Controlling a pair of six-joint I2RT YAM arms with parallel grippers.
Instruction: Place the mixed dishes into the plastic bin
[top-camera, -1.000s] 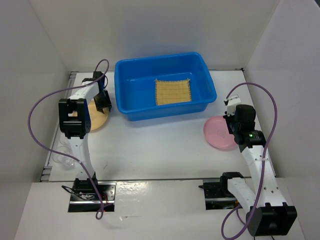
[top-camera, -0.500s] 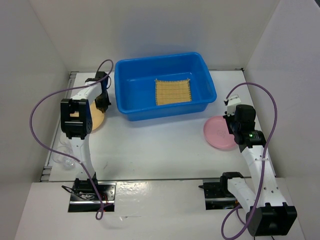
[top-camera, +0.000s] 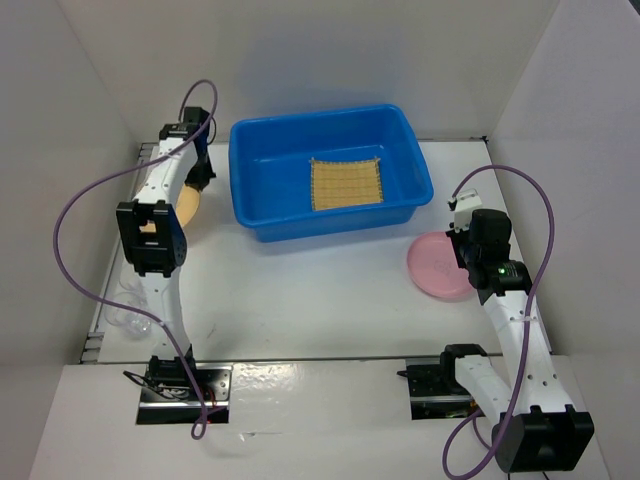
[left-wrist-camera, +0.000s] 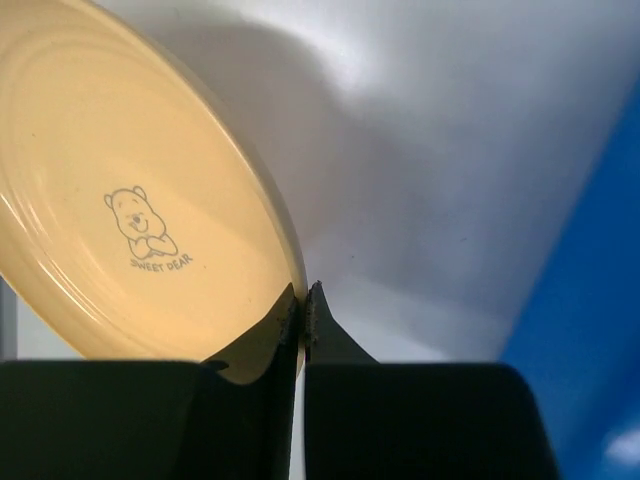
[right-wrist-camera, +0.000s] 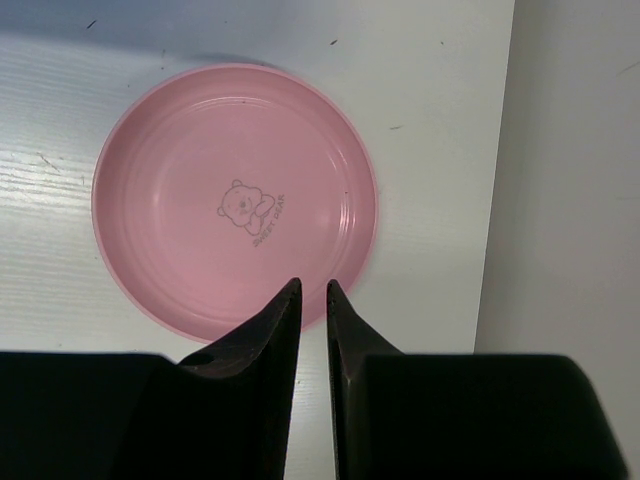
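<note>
Having just clamped shut on the tan-orange plate (left-wrist-camera: 130, 200), the left hand (left-wrist-camera: 303, 300) tilts it up, ready for the plastic bin (top-camera: 340, 222); the right hand (right-wrist-camera: 310, 290), barely parted, holds nothing.

The white table (top-camera: 300, 290) carries the blue bin (top-camera: 330, 222) and a pink plate (top-camera: 432, 265).

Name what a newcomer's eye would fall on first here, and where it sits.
The bright blue bin stands out at the table's far middle, a woven mat flat inside it. Left of it, the left jaws pinch the rim of a tan-orange plate; a pink plate lies on the table right of the bin, under the right jaws.
</note>
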